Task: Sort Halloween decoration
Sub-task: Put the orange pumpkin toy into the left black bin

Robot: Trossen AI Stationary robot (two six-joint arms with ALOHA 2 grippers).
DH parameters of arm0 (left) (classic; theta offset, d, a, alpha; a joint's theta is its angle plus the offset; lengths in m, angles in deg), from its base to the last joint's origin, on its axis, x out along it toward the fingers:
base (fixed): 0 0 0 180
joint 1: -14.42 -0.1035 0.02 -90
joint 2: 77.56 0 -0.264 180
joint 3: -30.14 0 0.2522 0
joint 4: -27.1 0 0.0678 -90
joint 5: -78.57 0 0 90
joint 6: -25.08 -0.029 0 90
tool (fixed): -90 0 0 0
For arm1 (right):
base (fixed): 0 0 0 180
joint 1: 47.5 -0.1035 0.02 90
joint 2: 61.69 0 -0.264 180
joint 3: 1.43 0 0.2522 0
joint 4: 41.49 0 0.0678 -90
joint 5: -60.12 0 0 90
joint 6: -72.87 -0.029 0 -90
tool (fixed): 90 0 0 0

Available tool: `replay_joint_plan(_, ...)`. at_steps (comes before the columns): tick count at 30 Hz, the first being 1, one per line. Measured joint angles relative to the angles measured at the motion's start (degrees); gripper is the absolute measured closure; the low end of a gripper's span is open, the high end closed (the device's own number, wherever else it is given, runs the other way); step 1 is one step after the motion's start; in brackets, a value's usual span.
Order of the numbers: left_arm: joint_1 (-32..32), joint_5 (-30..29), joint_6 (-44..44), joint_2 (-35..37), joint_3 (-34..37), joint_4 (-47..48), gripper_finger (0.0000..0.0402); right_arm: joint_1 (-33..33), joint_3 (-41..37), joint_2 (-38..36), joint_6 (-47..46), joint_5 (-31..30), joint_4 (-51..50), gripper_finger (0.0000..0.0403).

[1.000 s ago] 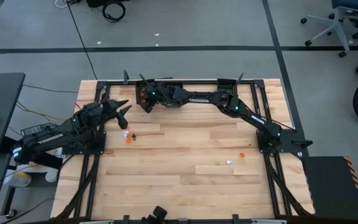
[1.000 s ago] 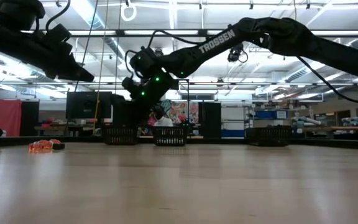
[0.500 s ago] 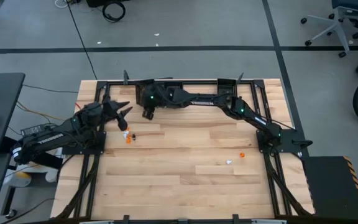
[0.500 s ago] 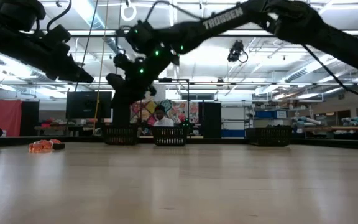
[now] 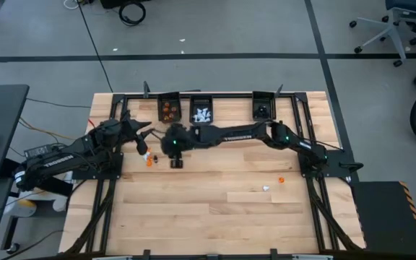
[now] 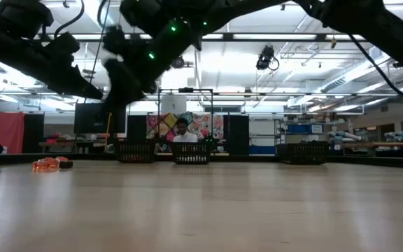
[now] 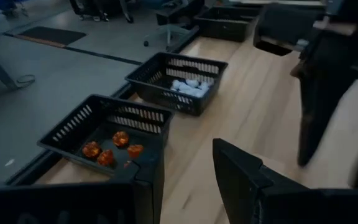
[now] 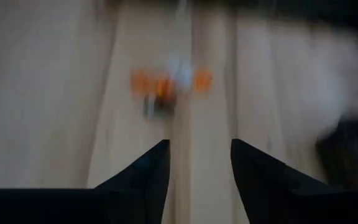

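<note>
Orange trinkets (image 5: 167,110) and white ones (image 5: 203,114) sit binned. A cluster (image 5: 149,158) and two strays (image 5: 274,183) remain on the tabletop (image 5: 215,209). Both the left gripper (image 5: 144,136) and right gripper (image 5: 176,162) have their fingers spread, empty.

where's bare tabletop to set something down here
The near half of the table is bare, as is the middle between the left trinket cluster and the two loose pieces at right. It is crowded along the far edge by the three bins and where both tools meet.

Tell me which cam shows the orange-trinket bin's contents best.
Left wrist view: the orange-trinket bin is close, its orange trinkets countable. The high view shows the bin tiny, with orange specks. The low view shows only its mesh side. The right wrist view misses it.
</note>
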Motion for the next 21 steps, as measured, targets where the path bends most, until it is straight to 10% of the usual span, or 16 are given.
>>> replay_joint_plan(11, 2.5, 7.5, 3.1, -1.8, 0.0, -3.9, 0.0287, -3.1, -33.2, -19.2, -4.3, -5.3, 14.1, 0.0229)
replay_joint_plan(21, 7.6, 8.9, 10.1, -18.5, 0.0, -7.1, 0.0287, -5.0, -60.6, -34.9, -9.1, -7.4, 34.7, 0.0229)
